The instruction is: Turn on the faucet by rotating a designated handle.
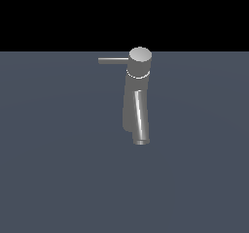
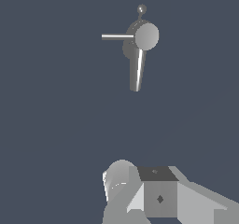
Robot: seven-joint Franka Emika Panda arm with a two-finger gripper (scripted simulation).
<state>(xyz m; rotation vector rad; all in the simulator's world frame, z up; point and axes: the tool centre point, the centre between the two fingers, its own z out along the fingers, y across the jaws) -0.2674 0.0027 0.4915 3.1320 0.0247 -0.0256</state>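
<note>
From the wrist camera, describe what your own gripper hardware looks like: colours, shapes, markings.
Only part of the gripper body shows in the wrist view: pale grey-white, blocky and faceted, with slanted side faces. A darker grey square panel at its middle carries a small black diamond mark, with a dark top face above it. A rounded light-grey cylindrical part sits beside it. No cables or fingertips are visible; the exterior view shows no arm.

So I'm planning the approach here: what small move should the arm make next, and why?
Probably bring the arm closer to the handle. It juts sideways from the round cap of the faucet, toward the exterior view's left, untouched. In the wrist view the faucet sits far off, and the exterior view shows no arm near it.
</note>
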